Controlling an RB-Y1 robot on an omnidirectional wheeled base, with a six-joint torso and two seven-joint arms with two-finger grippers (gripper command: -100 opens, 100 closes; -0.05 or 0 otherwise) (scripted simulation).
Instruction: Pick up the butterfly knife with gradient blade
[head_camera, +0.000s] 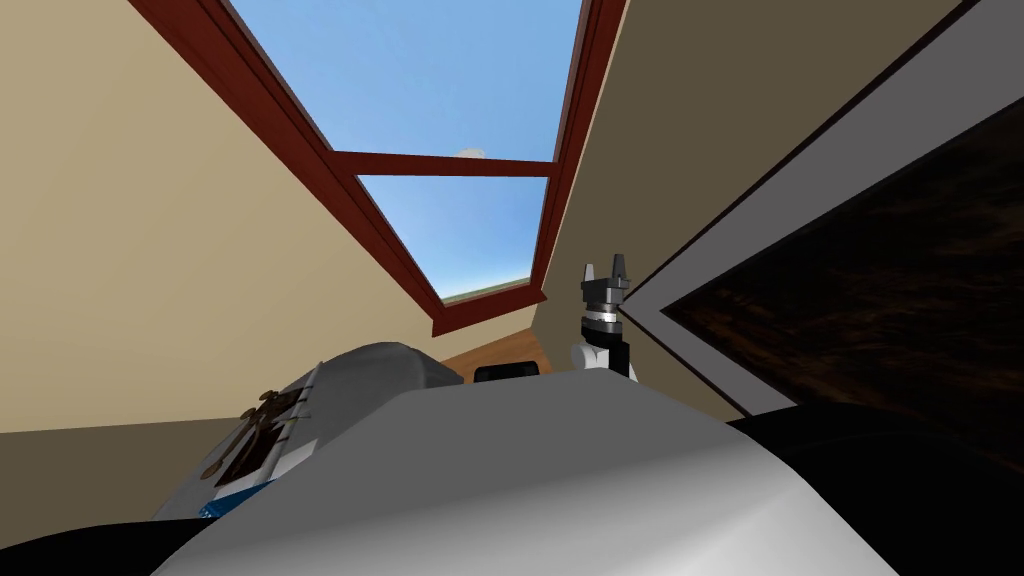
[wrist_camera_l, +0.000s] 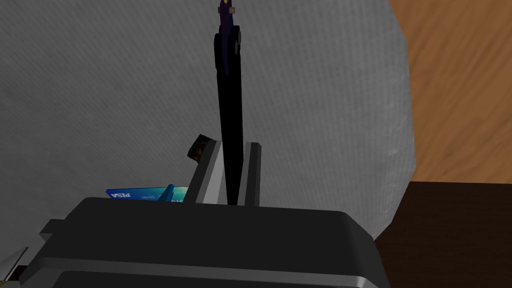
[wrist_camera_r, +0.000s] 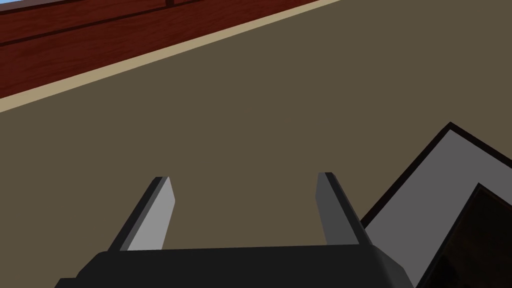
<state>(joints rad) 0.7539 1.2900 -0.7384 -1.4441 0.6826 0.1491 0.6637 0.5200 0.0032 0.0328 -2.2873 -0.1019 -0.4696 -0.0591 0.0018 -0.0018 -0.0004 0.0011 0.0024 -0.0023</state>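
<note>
In the left wrist view my left gripper (wrist_camera_l: 234, 150) is shut on the butterfly knife (wrist_camera_l: 231, 115). The knife's long black handle rises from between the two fingers, and a short purple stretch of it (wrist_camera_l: 226, 12) shows at the far end. The knife hangs over a grey textured tabletop (wrist_camera_l: 100, 90). My right gripper (head_camera: 606, 272) is raised in front of the tan wall, to the right of the window. It stands open with nothing between its fingers (wrist_camera_r: 160, 210).
A blue bank card (wrist_camera_l: 145, 193) lies on the grey top beside my left fingers, with a small dark object (wrist_camera_l: 196, 148) near it. In the head view the grey table (head_camera: 380, 365) carries a flat dark-and-white item (head_camera: 250, 450). Wooden floor (wrist_camera_l: 460, 90) lies beyond the table's edge.
</note>
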